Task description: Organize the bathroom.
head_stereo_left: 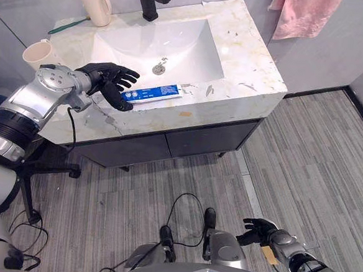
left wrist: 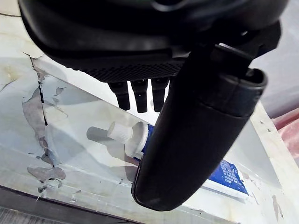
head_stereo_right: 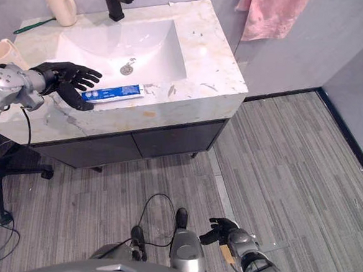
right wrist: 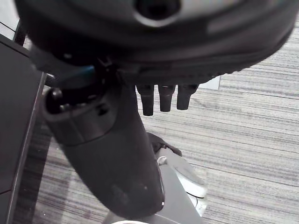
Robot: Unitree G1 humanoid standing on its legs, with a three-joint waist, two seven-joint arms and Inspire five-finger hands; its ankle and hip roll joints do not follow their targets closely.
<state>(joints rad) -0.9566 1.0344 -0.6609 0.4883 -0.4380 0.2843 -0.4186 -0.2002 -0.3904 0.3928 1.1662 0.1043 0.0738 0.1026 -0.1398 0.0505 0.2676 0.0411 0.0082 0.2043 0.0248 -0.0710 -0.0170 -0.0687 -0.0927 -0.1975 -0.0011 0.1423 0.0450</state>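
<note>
A blue and white toothpaste tube lies on the marble counter along the front rim of the sink, white cap pointing left. My left hand hovers open over the tube's cap end, fingers spread, thumb low beside the tube, nothing held. A beige mug stands at the back left by a green toothbrush. A second beige cup sits at the counter's left edge. My right hand hangs low over the floor, fingers relaxed and empty.
A black faucet rises behind the sink. A pink towel hangs on the wall at the right. Dark cabinet doors sit below the counter. A black chair base stands on the striped floor at the left.
</note>
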